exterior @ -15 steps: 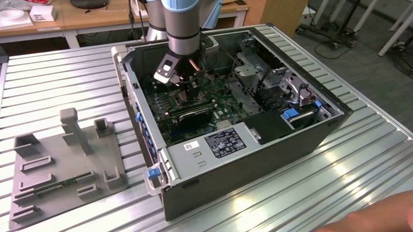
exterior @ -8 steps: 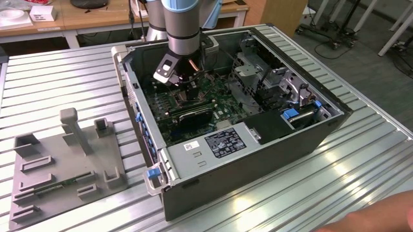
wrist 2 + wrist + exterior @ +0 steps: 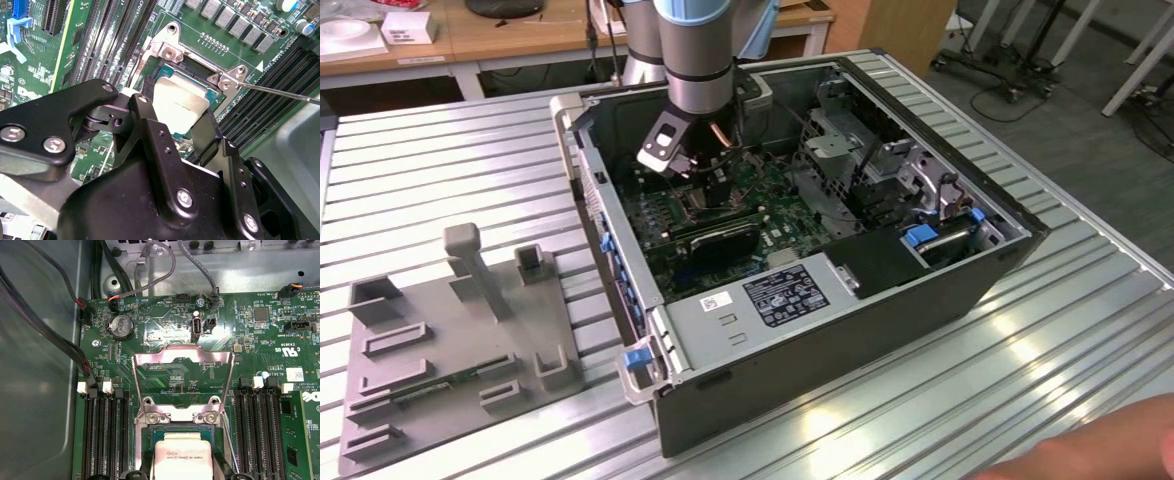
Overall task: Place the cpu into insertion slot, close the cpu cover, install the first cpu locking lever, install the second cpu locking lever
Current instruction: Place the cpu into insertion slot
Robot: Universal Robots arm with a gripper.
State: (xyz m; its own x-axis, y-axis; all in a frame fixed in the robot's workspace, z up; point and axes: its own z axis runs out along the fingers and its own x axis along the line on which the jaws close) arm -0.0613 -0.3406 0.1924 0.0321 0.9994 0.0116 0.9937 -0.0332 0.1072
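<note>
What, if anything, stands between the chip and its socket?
Nothing visible. The cover is swung up off the socket, and the claw holds the chip right at the socket's opening.

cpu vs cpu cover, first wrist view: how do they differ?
The cpu is a solid chip with a dull silver top; the cpu cover is a steel frame with a cut-out window. The cpu sits at the insertion slot; the cpu cover is swung open beyond it. Both are square and metallic.

The cpu runs off the first wrist view's edge (so does the insertion slot).
</note>
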